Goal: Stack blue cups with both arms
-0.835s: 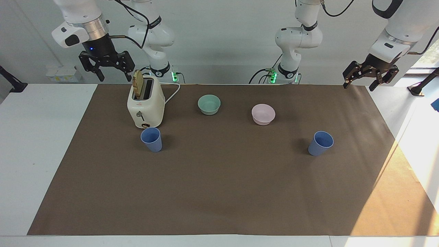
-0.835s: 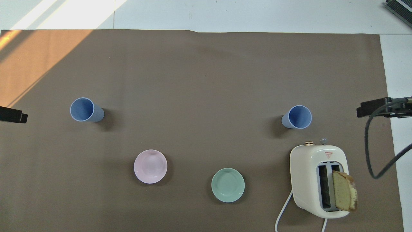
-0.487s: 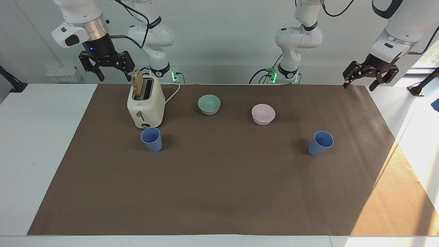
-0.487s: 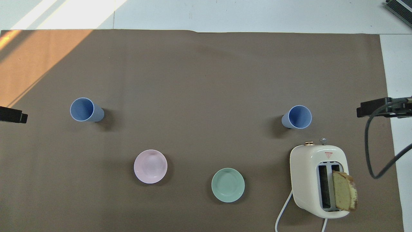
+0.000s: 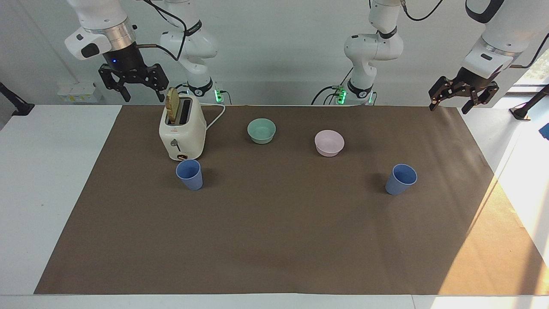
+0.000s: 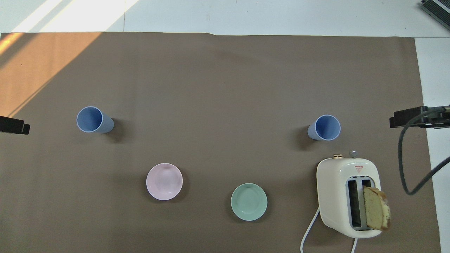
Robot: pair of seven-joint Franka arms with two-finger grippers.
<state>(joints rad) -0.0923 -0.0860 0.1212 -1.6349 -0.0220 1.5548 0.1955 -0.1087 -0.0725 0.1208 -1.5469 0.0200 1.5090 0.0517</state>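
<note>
The facing view looks from high across the desk (image 5: 25, 171) toward the robots, taking in arms, wall and the whole brown mat (image 5: 274, 240). The overhead view looks steeply down from the robots' end, closer in. Both share the mat, turned half around.

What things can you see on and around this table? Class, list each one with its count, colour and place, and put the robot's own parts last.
Blue cups: two, periwinkle blue, upright and apart; one just farther from the robots than the toaster, one toward the left arm's end.
Teal bowl: one, beside the pink bowl, nearer the toaster.
Pink bowl: one, toward the left arm's end.
Toaster: one, cream, toward the right arm's end.
Bread slice: one, tan, standing in a toaster slot.
Table cover: one, brown.
Right gripper: black, open, raised above the toaster's end.
Left gripper: black, open, raised over the cover's corner.
</note>
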